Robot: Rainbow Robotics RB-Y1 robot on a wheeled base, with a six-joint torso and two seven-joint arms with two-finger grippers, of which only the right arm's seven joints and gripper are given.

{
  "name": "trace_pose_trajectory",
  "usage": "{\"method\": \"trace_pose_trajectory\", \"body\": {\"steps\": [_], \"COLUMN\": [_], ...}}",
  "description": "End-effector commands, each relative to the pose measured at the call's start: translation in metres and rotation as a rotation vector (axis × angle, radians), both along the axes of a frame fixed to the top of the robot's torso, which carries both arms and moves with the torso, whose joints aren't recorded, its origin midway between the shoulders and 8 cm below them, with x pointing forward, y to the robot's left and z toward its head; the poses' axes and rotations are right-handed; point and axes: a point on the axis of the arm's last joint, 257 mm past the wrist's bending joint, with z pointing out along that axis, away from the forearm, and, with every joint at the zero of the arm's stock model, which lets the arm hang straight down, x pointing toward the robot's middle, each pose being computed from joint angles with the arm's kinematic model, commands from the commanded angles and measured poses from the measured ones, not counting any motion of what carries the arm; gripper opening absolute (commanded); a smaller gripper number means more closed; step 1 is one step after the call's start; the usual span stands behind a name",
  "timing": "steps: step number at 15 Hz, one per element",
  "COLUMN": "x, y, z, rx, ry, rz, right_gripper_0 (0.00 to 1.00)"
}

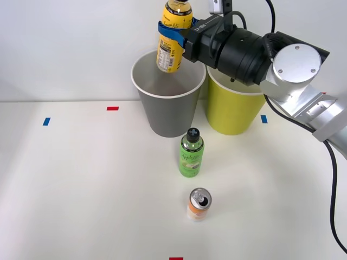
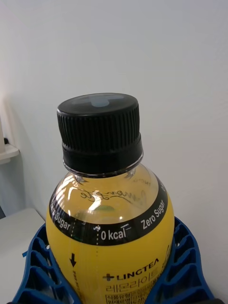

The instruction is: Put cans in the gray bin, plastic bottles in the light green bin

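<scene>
Yellow Lingtea bottle (image 2: 109, 237), black cap, "Zero Sugar" band, sits clamped between my blue ribbed fingers (image 2: 183, 266). Front view: right gripper (image 1: 172, 33) holds it upright above the gray bin (image 1: 168, 103), base hanging about level with the white rim, not yet released. Nothing visible inside the bin's near wall. Left to do, by my reckoning: drop this one; orange-white drink can (image 1: 199, 204) stands on the surface (image 1: 81, 184), green plastic bottle (image 1: 191, 153) just behind it, untouched. Light green bin (image 1: 233, 111) beside the gray one.
</scene>
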Motion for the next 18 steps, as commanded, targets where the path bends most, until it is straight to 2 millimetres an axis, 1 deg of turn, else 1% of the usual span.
{"method": "trace_pose_trajectory", "body": {"steps": [1, 3, 5, 6, 8, 9, 11, 12, 13, 14, 15, 17, 18], "x": [-0.003, -0.004, 0.002, 0.009, 0.020, 0.024, 0.025, 0.025, 0.024, 0.023, 0.023, 0.019, 0.018], "y": [0.017, 0.031, 0.041, 0.044, 0.048, 0.045, 0.044, 0.044, 0.044, 0.044, 0.043, 0.043, 0.040], "z": [-0.006, -0.008, -0.018, -0.021, -0.016, -0.017, -0.018, -0.019, -0.022, -0.024, -0.025, -0.020, -0.018], "rx": [-0.018, -0.021, -0.026, -0.034, -0.043, -0.043, -0.047, -0.051, -0.056, -0.062, -0.067, -0.058, -0.061], "ry": [-0.007, -0.022, -0.025, -0.021, -0.028, -0.027, -0.026, -0.026, -0.023, -0.023, -0.026, -0.026, -0.030], "rz": [0.007, -0.006, -0.039, -0.056, -0.073, -0.084, -0.085, -0.085, -0.083, -0.082, -0.081, -0.073, -0.072], "right_gripper_0": [0.00, 0.00, 0.00, 0.00, 0.00, 0.00, 0.23, 0.45, 0.77, 0.92, 0.96, 0.98, 0.98]}}
